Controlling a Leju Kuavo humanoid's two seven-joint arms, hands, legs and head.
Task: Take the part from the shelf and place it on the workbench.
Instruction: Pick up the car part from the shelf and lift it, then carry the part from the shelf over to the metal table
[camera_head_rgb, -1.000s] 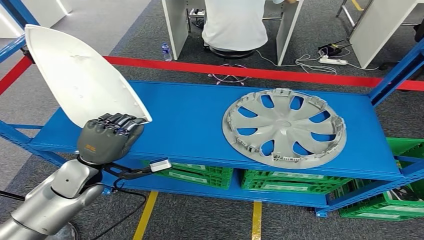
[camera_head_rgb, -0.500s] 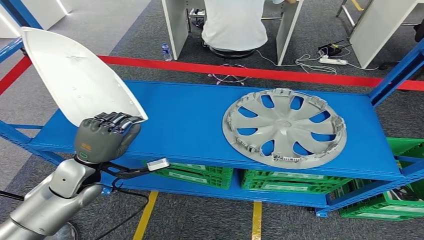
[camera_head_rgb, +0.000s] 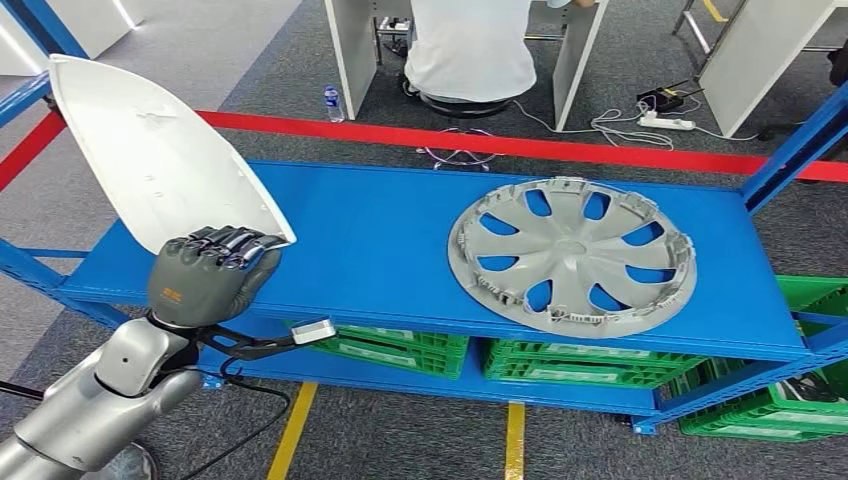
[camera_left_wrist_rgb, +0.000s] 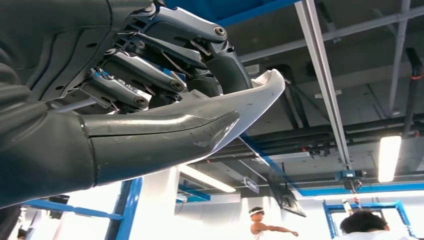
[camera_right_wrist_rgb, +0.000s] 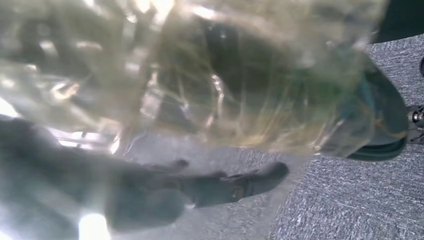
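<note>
Blue shelf holds a hubcap — left hand grips white part, lifted clear; next — carry to workbench. Right hand's state: cannot tell.

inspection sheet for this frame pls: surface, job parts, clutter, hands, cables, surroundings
Surface: blue shelf, top level in view; workbench nothing seen.
Job's things: white part held tilted over the shelf's left end; grey wheel cover lying flat on the right side.
Clutter: green crates on the level below.
Hands: left hand grips the white part's lower edge, thumb and fingers on opposite faces in the left wrist view; right hand blurred, state unclear.
Cables: black cable at the left wrist; white power strip with cords on the floor.
Surroundings: grey carpet, red barrier tape, seated person behind, water bottle.
</note>
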